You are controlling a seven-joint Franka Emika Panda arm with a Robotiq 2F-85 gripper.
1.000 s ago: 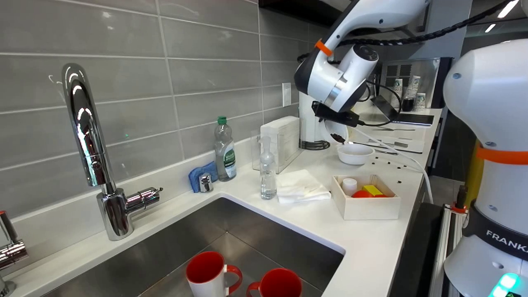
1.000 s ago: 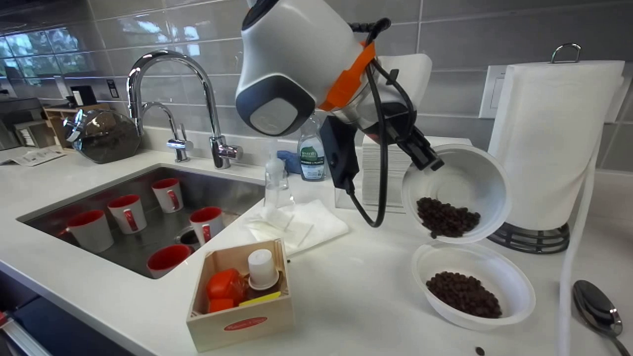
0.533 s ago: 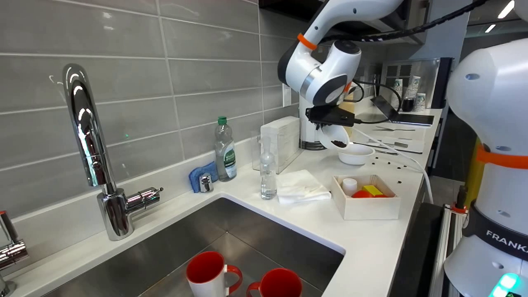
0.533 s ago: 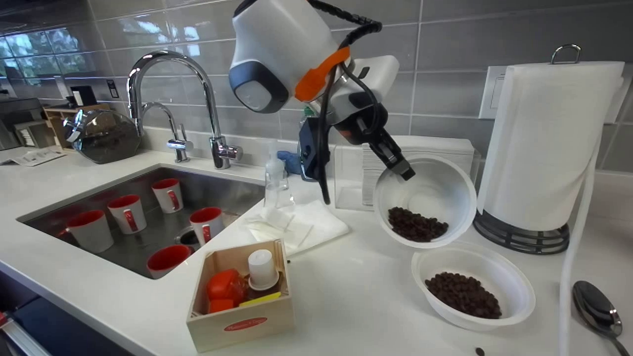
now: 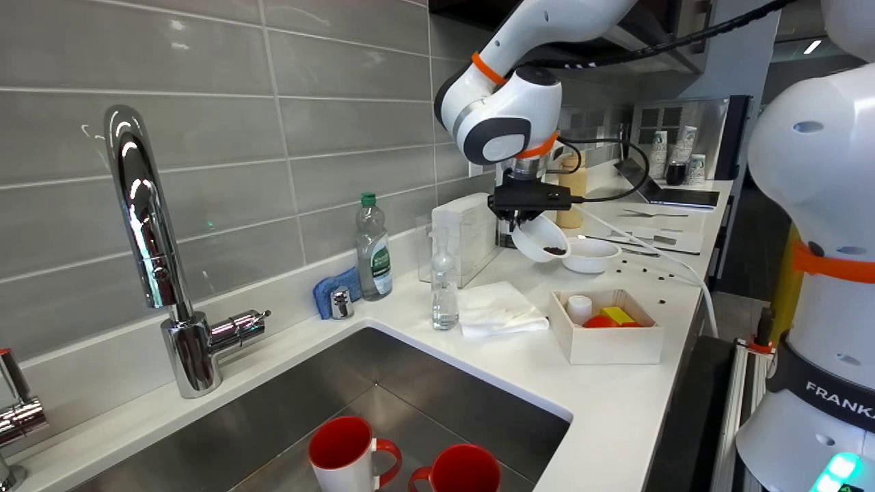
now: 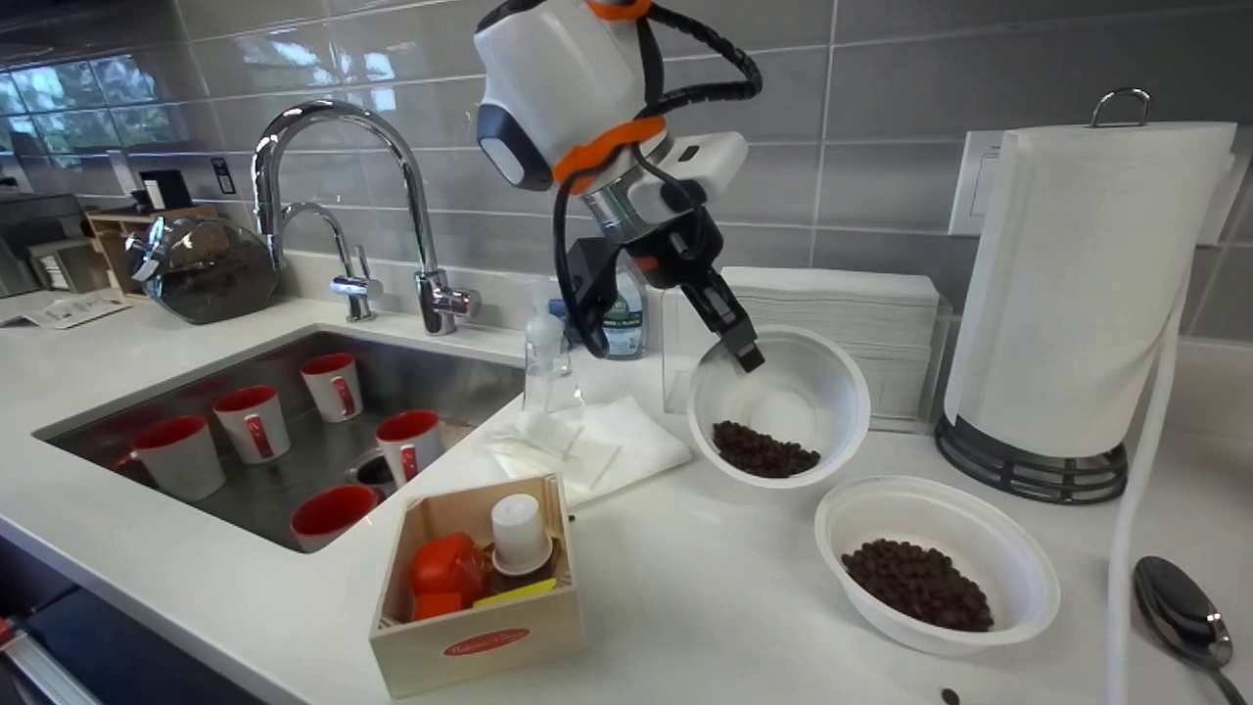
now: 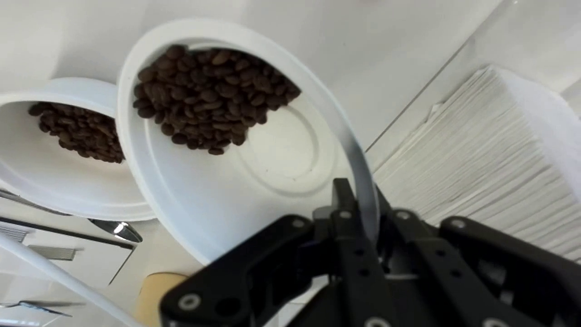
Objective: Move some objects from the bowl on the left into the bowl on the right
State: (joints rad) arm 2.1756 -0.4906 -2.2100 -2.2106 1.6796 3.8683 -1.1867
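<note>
My gripper [image 6: 741, 351] is shut on the rim of a white bowl [image 6: 798, 387]. It also shows in the wrist view [image 7: 365, 200], one finger inside the bowl and one outside. The held bowl [image 7: 190, 195] is tilted above the counter, with dark brown beans [image 7: 213, 95] gathered at its lower side. A second white bowl [image 6: 979, 514] stands upright on the counter, right of the held bowl in both exterior views, also holding dark beans [image 6: 915, 585]. In an exterior view, the held bowl [image 5: 536, 239] partly overlaps the standing bowl [image 5: 591, 258].
A napkin stack [image 6: 861, 343] stands close behind the held bowl, and a paper towel roll [image 6: 1087, 294] farther right. A wooden box [image 6: 480, 646], folded napkins [image 6: 626, 446], a soap bottle [image 5: 373, 253] and a spoon [image 6: 1184, 612] are nearby. The sink [image 5: 383, 369] holds red-and-white mugs.
My gripper has carried the held bowl leftward, away from above the standing bowl, and my wrist has turned to point more downward. The beans stay in the held bowl. The standing bowl has not moved.
</note>
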